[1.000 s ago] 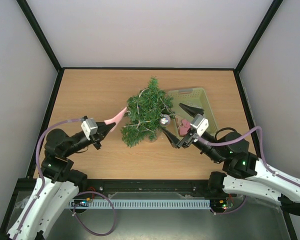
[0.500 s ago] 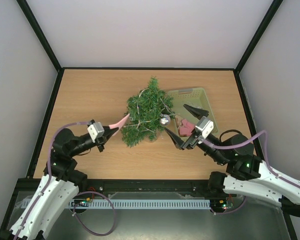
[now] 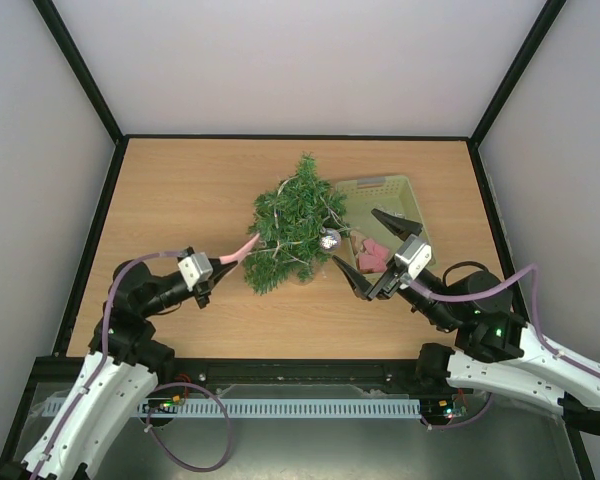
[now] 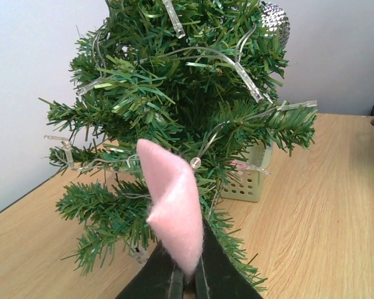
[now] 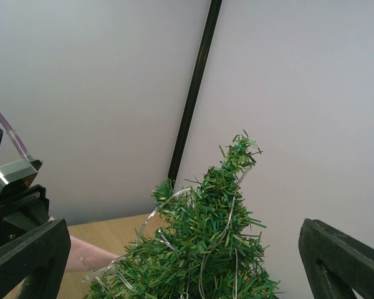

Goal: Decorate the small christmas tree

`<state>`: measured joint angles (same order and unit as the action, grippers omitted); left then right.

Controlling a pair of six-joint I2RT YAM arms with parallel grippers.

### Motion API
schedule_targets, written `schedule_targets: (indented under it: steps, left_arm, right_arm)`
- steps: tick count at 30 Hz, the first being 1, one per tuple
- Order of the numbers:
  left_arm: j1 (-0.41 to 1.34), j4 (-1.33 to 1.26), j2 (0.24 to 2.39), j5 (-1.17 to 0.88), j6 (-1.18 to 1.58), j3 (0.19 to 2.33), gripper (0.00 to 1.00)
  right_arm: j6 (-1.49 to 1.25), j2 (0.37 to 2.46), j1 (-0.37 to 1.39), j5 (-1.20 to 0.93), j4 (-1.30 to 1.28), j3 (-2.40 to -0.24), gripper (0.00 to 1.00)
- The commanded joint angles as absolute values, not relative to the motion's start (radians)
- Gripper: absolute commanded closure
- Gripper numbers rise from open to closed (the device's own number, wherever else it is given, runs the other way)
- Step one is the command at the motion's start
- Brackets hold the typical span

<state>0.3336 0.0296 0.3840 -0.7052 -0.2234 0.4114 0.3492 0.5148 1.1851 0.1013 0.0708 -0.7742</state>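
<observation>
Since a second ago, both arms have moved only slightly: the left gripper (image 3: pixel 220 265) has slid a little rightward and nearer and taken its pink felt strip (image 3: pixel 242 250) along, and the right gripper (image 3: pixel 355 237) has shifted a little rightward and nearer.

At the near left, the left arm rises from its base with the elbow folded high. Its forearm lies low over the table (image 3: pixel 180 190), aimed right and slightly away at the tree's lower branches. Its jaws are clenched on the near end of the strip. The left wrist view shows the felt curling up from between the fingertips in front of the needles. Its far tip lies just beside the lowest branches; contact cannot be judged.

At the near right, the right arm reaches left and away, wrist raised. Its jaws are spread wide and hold nothing. One finger (image 3: pixel 348 278) hangs between tree and basket (image 3: pixel 380 183), the other over the basket.

Mid-table, the tree stands upright just left of the basket, wound with a clear light string (image 4: pixel 237 68). A silver ball (image 3: pixel 329 240) hangs on its right side. Pink pieces (image 3: pixel 372 255) lie in the basket's near end.
</observation>
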Motion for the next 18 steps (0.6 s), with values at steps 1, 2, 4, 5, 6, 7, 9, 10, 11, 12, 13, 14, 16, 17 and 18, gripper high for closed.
schedule_targets:
  steps: [1, 2, 4, 5, 6, 7, 9, 10, 11, 12, 13, 14, 16, 17, 18]
  left_arm:
    - [0.338, 0.04, 0.353, -0.671, -0.278, 0.396, 0.98]
    - [0.338, 0.038, 0.344, -0.66, -0.277, 0.391, 0.98]
    - [0.337, 0.03, 0.329, -0.651, -0.273, 0.385, 0.98]
    - [0.338, 0.027, 0.325, -0.649, -0.27, 0.382, 0.98]
    - [0.337, 0.026, 0.32, -0.648, -0.269, 0.38, 0.98]
    - [0.337, 0.028, 0.317, -0.647, -0.27, 0.38, 0.98]
    - [0.338, 0.039, 0.312, -0.642, -0.281, 0.382, 0.98]
    - [0.337, 0.048, 0.307, -0.639, -0.29, 0.384, 0.98]
    - [0.337, 0.057, 0.304, -0.638, -0.298, 0.388, 0.98]
    - [0.337, 0.063, 0.299, -0.637, -0.306, 0.388, 0.98]
    - [0.337, 0.068, 0.297, -0.639, -0.312, 0.389, 0.98]
    - [0.337, 0.072, 0.295, -0.643, -0.318, 0.389, 0.98]
    - [0.338, 0.079, 0.297, -0.648, -0.322, 0.39, 0.98]
    - [0.338, 0.083, 0.297, -0.649, -0.322, 0.391, 0.98]
    - [0.338, 0.09, 0.298, -0.65, -0.323, 0.391, 0.97]
  right_arm:
    - [0.357, 0.507, 1.192, 0.11, 0.068, -0.766, 0.02]
    - [0.357, 0.508, 1.192, 0.111, 0.066, -0.765, 0.02]
    - [0.359, 0.511, 1.192, 0.112, 0.066, -0.763, 0.02]
    - [0.359, 0.512, 1.192, 0.111, 0.066, -0.763, 0.02]
    - [0.359, 0.514, 1.193, 0.111, 0.066, -0.762, 0.02]
    - [0.36, 0.516, 1.192, 0.109, 0.066, -0.762, 0.02]
    - [0.361, 0.519, 1.192, 0.108, 0.063, -0.763, 0.02]
    - [0.362, 0.52, 1.192, 0.106, 0.063, -0.764, 0.02]
    - [0.363, 0.52, 1.192, 0.107, 0.063, -0.763, 0.02]
    - [0.364, 0.52, 1.192, 0.108, 0.063, -0.762, 0.02]
    - [0.365, 0.52, 1.192, 0.108, 0.063, -0.762, 0.02]
    - [0.365, 0.52, 1.192, 0.107, 0.063, -0.762, 0.02]
    - [0.365, 0.52, 1.192, 0.107, 0.061, -0.762, 0.02]
    - [0.365, 0.519, 1.192, 0.106, 0.061, -0.762, 0.02]
    - [0.365, 0.518, 1.192, 0.105, 0.061, -0.762, 0.02]
